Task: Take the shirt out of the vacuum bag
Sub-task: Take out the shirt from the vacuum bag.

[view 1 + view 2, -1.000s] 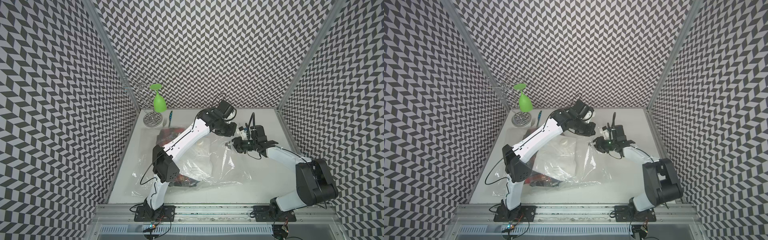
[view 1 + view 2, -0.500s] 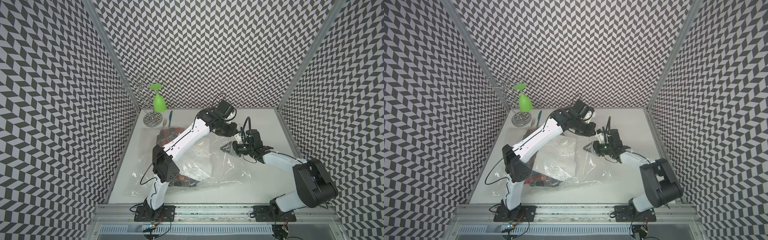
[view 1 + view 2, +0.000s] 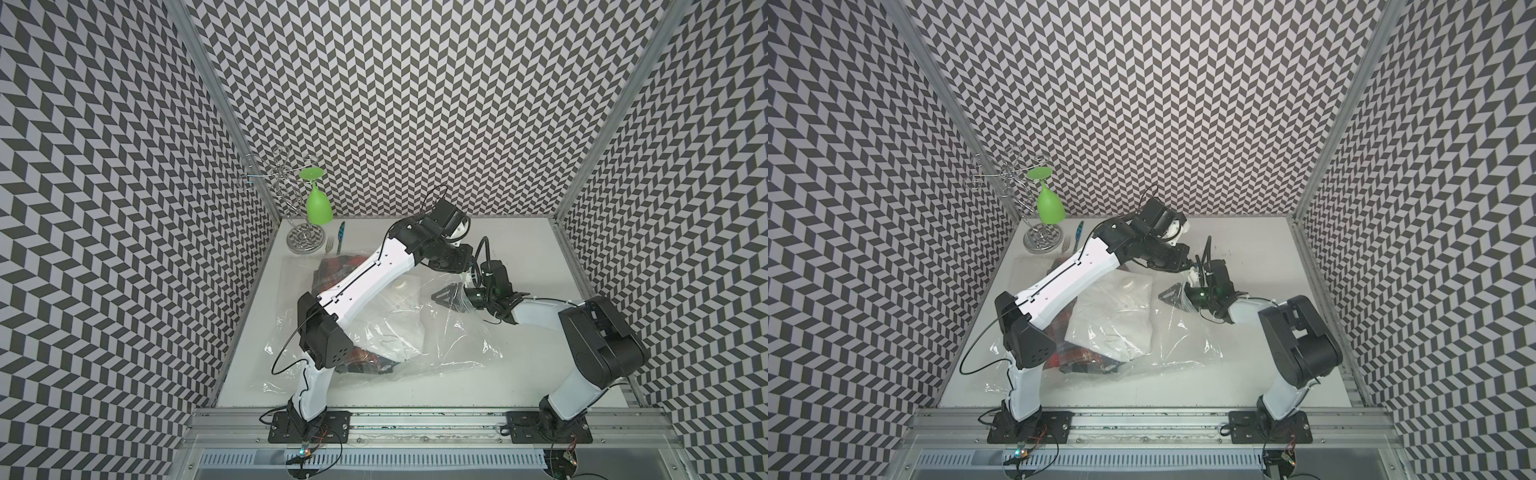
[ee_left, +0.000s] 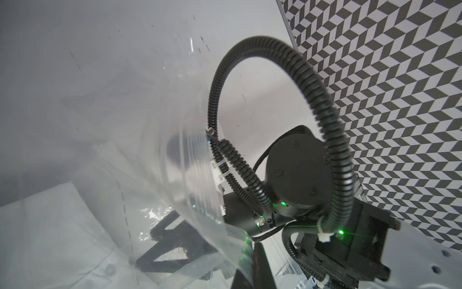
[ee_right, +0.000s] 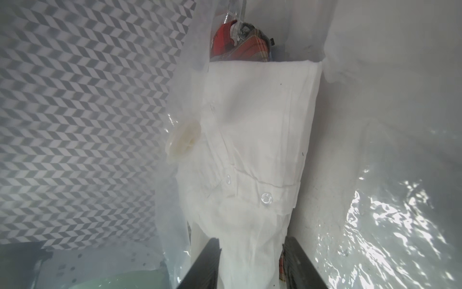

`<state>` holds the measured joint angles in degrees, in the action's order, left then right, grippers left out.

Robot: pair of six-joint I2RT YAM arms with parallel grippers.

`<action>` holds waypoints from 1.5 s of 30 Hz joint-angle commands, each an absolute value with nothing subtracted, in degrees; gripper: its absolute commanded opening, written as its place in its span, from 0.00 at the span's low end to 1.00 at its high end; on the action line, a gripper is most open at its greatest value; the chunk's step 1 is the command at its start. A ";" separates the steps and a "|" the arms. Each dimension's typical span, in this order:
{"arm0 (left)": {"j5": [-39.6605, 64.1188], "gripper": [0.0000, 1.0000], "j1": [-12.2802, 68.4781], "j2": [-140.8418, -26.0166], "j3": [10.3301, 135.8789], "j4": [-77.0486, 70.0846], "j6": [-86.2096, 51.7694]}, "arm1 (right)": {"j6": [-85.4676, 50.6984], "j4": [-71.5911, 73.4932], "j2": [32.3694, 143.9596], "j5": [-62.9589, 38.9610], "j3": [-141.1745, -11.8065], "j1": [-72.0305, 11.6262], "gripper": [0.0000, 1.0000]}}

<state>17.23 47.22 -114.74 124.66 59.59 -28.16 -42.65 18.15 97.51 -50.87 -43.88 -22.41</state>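
The vacuum bag lies crinkled on the table, its white valve cap facing up. Inside are a folded white shirt and a red plaid garment. My left gripper is shut on the bag's far right edge and holds it lifted. My right gripper reaches into the bag's mouth. It is open, and its fingertips are still just short of the white shirt.
A wire glass rack with a green glass hanging upside down stands at the back left. A fork and a teal-handled utensil lie beside it. Patterned walls enclose three sides.
My right gripper has moved left, into the bag's mouth and toward the white shirt. The left gripper has kept its hold on the bag's edge in place.
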 commanded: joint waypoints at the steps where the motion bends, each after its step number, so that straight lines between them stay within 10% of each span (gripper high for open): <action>1: 19.01 0.00 47.65 -112.60 124.69 56.54 -27.88 | -44.41 23.11 99.37 -49.54 -45.74 -23.61 0.44; 45: 20.60 0.00 47.39 -110.44 124.01 55.07 -29.22 | -52.50 43.75 108.23 -47.57 -42.38 -27.75 0.59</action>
<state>18.33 47.22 -112.81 123.52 57.91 -28.91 -54.02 44.27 107.66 -49.21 -41.12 -27.31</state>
